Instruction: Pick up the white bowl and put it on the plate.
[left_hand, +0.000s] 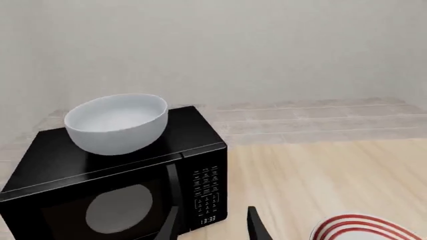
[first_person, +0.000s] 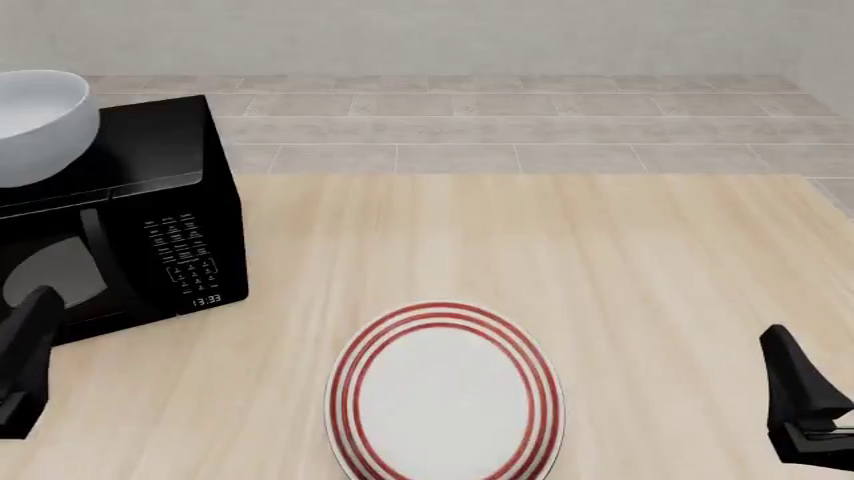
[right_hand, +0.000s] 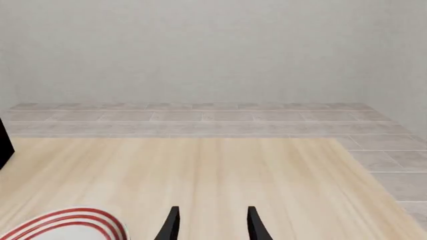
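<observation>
front view shows the white bowl (first_person: 38, 125) sitting upright on top of the black microwave (first_person: 127, 215) at the far left of the wooden table (first_person: 641, 270), raised well above the tabletop, so it has to be lifted off and carried down rather than slid. the plate (first_person: 445, 395) lies flat near the front middle of the table, well apart from the bowl and bare, ready to receive it. the left gripper (left_hand: 212, 225) hangs low in front of the microwave door, fingers apart and holding nothing; it is the nearer arm, so i judge the pickup falls to it, and it must rise to reach the rim. the right gripper (right_hand: 211, 224) rests at the right, fingers apart too, out of the way of the plate.
</observation>
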